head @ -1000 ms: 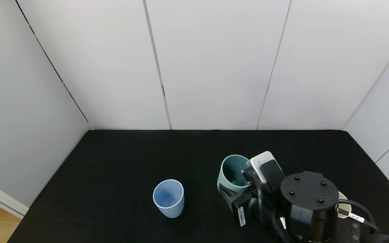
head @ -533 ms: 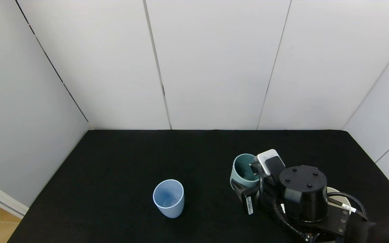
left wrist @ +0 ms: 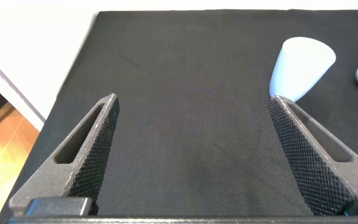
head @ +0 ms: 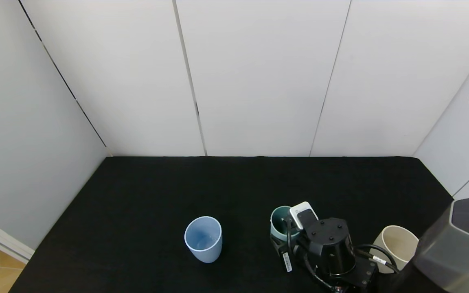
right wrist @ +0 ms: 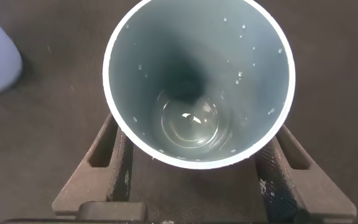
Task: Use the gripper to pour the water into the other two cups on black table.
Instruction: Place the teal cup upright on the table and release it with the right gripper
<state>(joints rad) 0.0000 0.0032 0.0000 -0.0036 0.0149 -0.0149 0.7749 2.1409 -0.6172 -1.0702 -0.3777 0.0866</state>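
My right gripper (head: 283, 241) is shut on the teal-green cup (head: 280, 221), which stands upright low over the black table (head: 169, 183) at front right. In the right wrist view its fingers (right wrist: 114, 158) flank the cup (right wrist: 197, 37), and a little water (right wrist: 189, 121) glints at the bottom, with droplets on the inner wall. The light blue tumbler (head: 203, 239) stands to its left, apart. The cream-white cup (head: 397, 243) stands to its right, beside the arm. My left gripper (left wrist: 191, 124) is open and empty over bare table, with the light blue tumbler (left wrist: 300, 65) beyond it.
White wall panels (head: 259, 81) close the table at the back and both sides. A grey part of my right arm (head: 458, 248) fills the front right corner. The table's left edge (head: 35, 252) drops to a wooden floor.
My right gripper has drawn back toward me and lowered with the teal-green cup, which went from tilted to upright. The cream-white cup, hidden before, now shows.
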